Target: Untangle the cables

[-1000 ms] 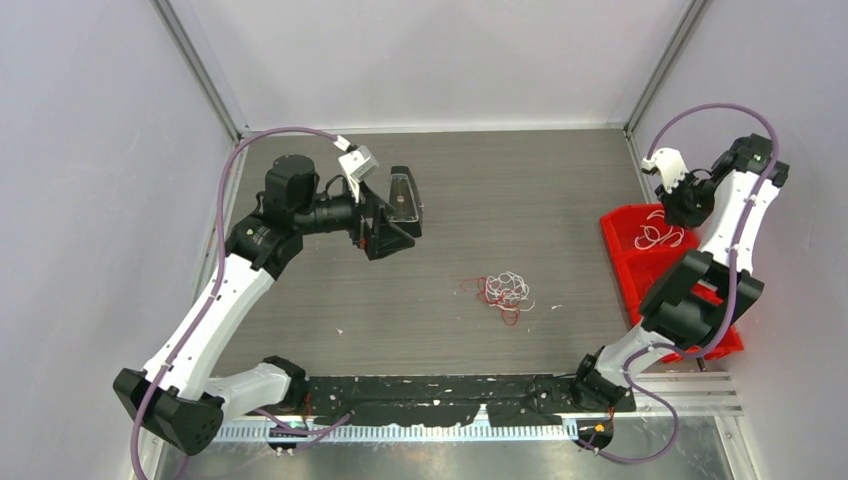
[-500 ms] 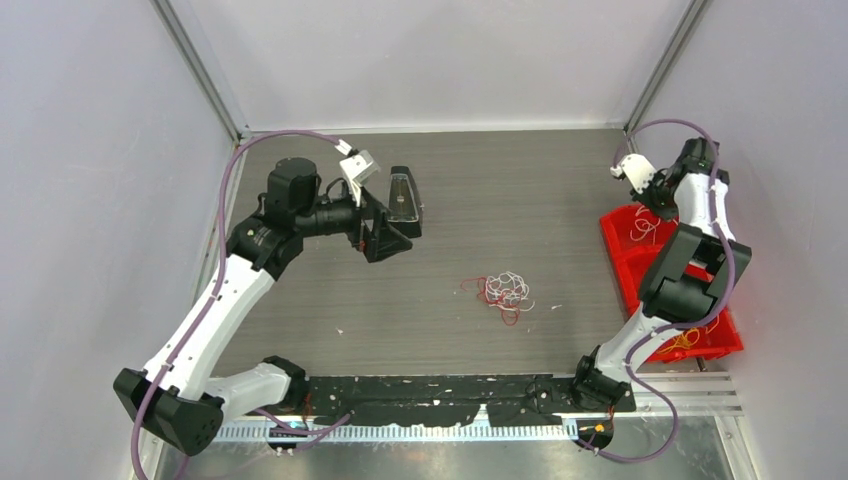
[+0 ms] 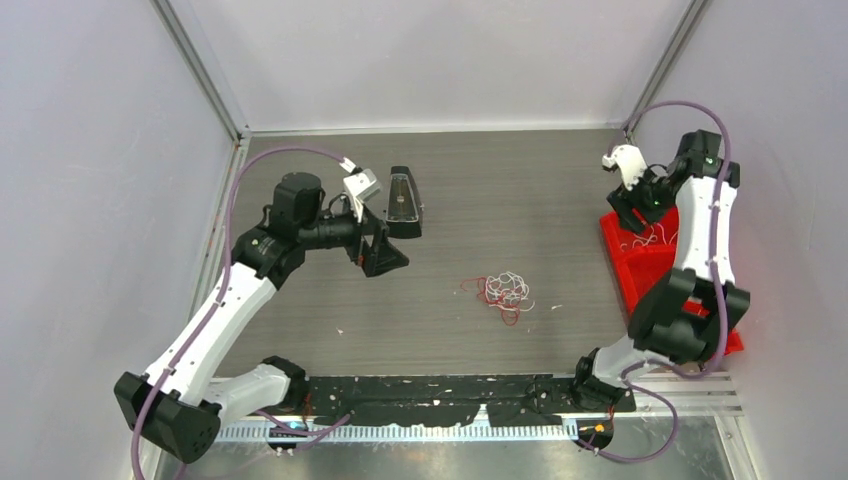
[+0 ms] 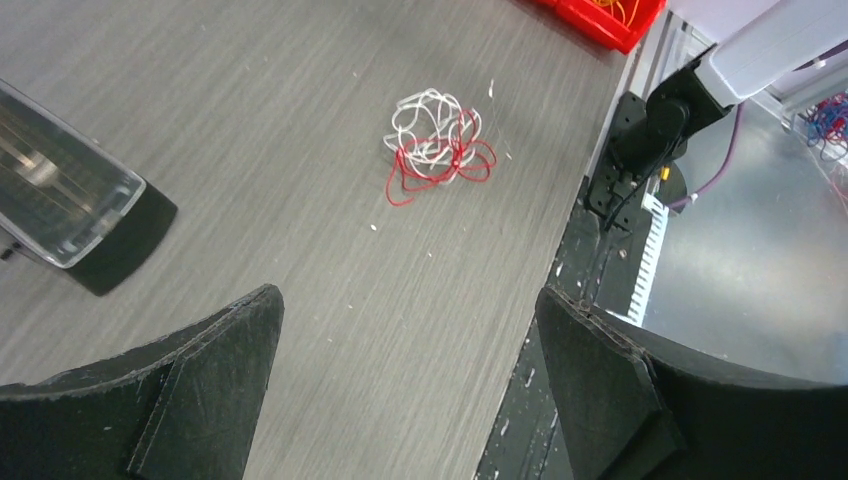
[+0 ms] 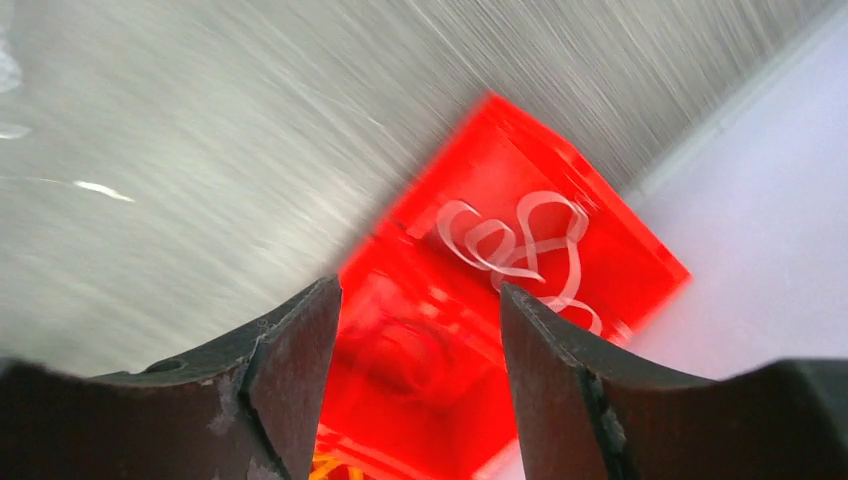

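Observation:
A tangle of white and red cables (image 3: 506,289) lies mid-table; the left wrist view shows this tangle (image 4: 437,146) ahead of the jaws. My left gripper (image 3: 383,243) hovers to the tangle's left, open wide and holding nothing (image 4: 410,330). At the right, my right gripper (image 3: 628,208) hangs over the back end of the red bin (image 3: 640,268). Its jaws are open with nothing between them (image 5: 420,300). A loose white cable (image 5: 528,240) lies in the bin's back compartment (image 3: 648,238). The right wrist view is blurred by motion.
A black block with a clear top (image 3: 403,198) stands on the table beside the left gripper. Orange cables (image 5: 330,465) show in a nearer compartment of the bin. Walls close the table at the back and sides. A black strip (image 3: 450,395) runs along the near edge.
My right gripper has gone from shut to open while its arm swung toward the bin's back left corner. The left arm lowered slightly. The tangle has not moved.

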`<state>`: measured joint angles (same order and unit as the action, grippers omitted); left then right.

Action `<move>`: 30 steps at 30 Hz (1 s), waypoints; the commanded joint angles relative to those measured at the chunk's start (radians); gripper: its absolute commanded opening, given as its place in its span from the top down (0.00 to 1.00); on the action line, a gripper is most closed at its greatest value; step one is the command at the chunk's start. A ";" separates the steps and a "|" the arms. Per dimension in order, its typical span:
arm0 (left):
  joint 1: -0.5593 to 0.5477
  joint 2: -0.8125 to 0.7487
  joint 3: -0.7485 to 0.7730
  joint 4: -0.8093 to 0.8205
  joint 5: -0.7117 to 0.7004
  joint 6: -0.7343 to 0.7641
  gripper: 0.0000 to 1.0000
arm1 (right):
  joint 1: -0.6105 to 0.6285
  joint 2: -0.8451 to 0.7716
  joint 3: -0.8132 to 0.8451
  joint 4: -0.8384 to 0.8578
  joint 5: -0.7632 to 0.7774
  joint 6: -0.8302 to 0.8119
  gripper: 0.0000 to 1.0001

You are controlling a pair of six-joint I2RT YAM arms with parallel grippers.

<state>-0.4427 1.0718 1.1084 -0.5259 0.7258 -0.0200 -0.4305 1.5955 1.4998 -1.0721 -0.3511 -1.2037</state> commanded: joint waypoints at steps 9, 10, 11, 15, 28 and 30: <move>-0.066 0.030 -0.118 0.101 0.068 -0.057 0.08 | 0.485 -0.099 -0.302 0.092 -0.278 0.520 0.51; -0.068 0.033 -0.120 0.101 0.070 -0.057 0.08 | 0.520 -0.087 -0.316 0.108 -0.264 0.543 0.52; -0.068 0.034 -0.121 0.102 0.069 -0.057 0.08 | 0.550 -0.058 -0.326 0.132 -0.254 0.555 0.53; -0.068 0.029 -0.135 0.114 0.064 -0.054 0.08 | 0.595 0.022 -0.355 0.201 -0.192 0.564 0.54; -0.068 0.029 -0.153 0.118 0.062 -0.045 0.08 | 0.636 0.153 -0.358 0.274 -0.101 0.563 0.69; -0.068 0.030 -0.153 0.116 0.060 -0.043 0.09 | 0.641 0.145 -0.353 0.236 -0.133 0.546 0.78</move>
<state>-0.5087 1.1069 0.9524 -0.4507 0.7700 -0.0704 0.1967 1.7611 1.1370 -0.8085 -0.4648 -0.6376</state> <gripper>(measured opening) 0.917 0.287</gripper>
